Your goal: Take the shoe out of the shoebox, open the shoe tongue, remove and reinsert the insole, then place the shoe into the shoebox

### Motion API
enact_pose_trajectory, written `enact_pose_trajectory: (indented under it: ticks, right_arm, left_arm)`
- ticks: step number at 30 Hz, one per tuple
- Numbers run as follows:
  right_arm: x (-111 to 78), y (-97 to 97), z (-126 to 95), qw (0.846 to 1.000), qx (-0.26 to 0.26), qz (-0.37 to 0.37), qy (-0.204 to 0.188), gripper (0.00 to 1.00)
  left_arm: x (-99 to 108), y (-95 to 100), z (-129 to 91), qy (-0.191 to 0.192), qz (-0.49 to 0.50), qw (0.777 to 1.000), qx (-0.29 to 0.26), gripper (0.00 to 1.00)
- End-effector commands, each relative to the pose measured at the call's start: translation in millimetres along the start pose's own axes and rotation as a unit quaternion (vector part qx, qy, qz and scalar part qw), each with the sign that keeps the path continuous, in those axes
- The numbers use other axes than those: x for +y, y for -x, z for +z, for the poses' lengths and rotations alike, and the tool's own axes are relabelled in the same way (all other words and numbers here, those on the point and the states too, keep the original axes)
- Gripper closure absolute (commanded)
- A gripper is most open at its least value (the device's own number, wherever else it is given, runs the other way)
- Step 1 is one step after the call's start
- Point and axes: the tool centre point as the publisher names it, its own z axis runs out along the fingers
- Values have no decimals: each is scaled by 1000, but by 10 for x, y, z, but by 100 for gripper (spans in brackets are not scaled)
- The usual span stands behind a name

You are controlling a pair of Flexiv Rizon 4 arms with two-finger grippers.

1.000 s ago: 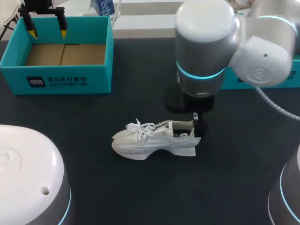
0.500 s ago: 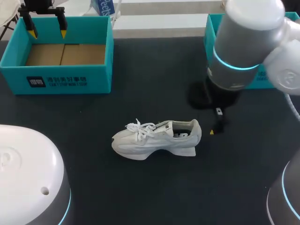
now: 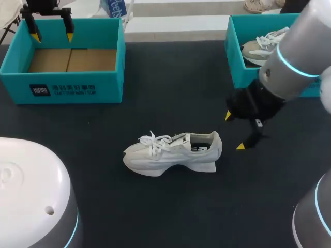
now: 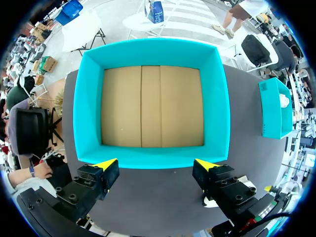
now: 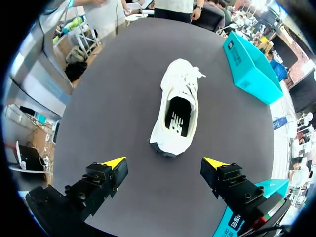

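White shoe [image 3: 173, 153] is lying mid-frame, my right gripper [image 3: 234, 131] hovering wide open right of its heel, left gripper [image 3: 52, 37] gaping over the upper-left box [image 3: 77, 90]; a skewed approach risks shoving the shoe aside.

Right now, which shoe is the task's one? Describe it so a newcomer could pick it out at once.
Start at the dark table; on its bare middle stands one white shoe, heel towards the open right claw. The only other shoe is greyer and sits inside the teal box at the right.
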Motion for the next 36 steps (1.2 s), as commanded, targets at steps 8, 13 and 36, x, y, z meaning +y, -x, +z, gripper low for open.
enact_pose_trajectory:
  ticks: [8,13,36]
  right_arm:
    - [-48,-41,5,994,-4,-2,109,0]
    - [-133,-56,54,990,-8,8,143,0]
    - [-855,-170,481,966,-31,91,242,0]
  left_arm:
    - [6,1,1,0,0,1000,0,0]
    - [6,1,1,0,0,1000,0,0]
    - [6,1,1,0,0,1000,0,0]
